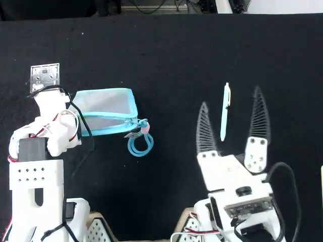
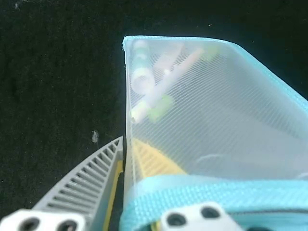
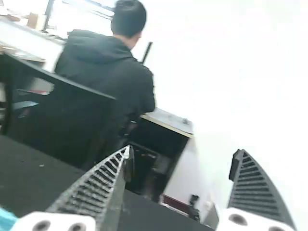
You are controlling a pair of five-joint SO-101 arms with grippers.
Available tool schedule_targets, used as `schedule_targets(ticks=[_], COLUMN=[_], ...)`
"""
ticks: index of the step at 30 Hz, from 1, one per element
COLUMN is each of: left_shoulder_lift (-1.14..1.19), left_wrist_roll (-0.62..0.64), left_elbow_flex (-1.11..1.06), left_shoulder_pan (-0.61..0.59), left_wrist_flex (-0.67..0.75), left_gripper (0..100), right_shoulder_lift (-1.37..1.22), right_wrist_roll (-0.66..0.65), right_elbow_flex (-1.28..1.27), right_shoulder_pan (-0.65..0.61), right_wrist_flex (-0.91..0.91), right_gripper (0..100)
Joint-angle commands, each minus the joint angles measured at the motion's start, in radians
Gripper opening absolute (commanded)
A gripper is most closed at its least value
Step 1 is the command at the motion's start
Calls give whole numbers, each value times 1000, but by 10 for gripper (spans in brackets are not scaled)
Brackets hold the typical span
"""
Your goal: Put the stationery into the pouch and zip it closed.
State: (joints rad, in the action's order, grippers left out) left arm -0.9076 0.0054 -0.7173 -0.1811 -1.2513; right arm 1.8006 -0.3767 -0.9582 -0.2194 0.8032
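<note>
Right gripper [image 1: 230,96] hangs wide open over the slim pen [image 1: 224,118] on the table [image 1: 176,60]: light, stiff, slippery, I'd say, so pinch it mid-barrel. Left gripper [image 1: 70,108] clamps the soft mesh pouch [image 1: 106,108] by its end.

The pouch [image 1: 106,108] is white mesh, finely striped, with turquoise edging; its loop [image 1: 140,145] is blue with a pink bead [image 1: 145,129]. Pale green, pink and yellow show inside. The pen [image 1: 225,112] is light blue, the table [image 1: 176,55] black. The right gripper [image 1: 230,97] has ribbed grey fingers [image 1: 205,131].
</note>
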Motion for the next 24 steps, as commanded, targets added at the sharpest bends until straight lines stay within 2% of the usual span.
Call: schedule_targets(ticks=[1,9,18,24], left_shoulder_lift=[5,5,5,5], left_wrist_roll=[9,9,9,9], left_elbow_flex=[-4,-4,-4,-4], left_shoulder_pan=[-13,-13,-13,-13], left_wrist_flex=[6,6,6,6], left_gripper=[30,30,30,30], right_shoulder_lift=[44,-348,-756,-797], right_wrist_roll=[61,146,147,147], right_elbow_flex=[76,185,189,133], right_shoulder_pan=[51,49,49,-11], right_wrist_flex=[60,144,144,132], right_gripper=[315,315,315,315])
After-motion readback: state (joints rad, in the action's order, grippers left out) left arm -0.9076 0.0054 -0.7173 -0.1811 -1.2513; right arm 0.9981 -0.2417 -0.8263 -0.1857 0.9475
